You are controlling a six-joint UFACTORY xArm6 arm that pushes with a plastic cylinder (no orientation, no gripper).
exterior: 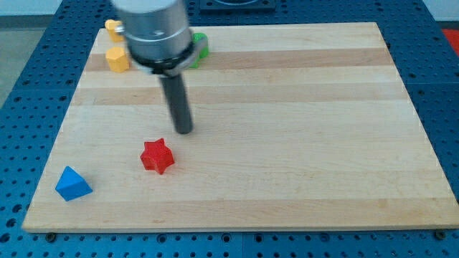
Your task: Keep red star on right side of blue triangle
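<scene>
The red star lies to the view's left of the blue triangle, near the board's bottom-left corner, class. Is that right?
Not quite. The camera view shows the red star to the view's right of the blue triangle, which sits near the board's bottom-left corner.

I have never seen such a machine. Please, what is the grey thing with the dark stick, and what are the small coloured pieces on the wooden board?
The grey cylinder is the end of a robot arm. It holds nothing; it only pushes with the dark rod. My tip is just behind the red star and to the view's right of it, apart from it. One camera looks down on the board. The blue triangle lies at the view's bottom left, left of the star. Two yellow blocks and a green block, partly hidden, sit at the top.
</scene>
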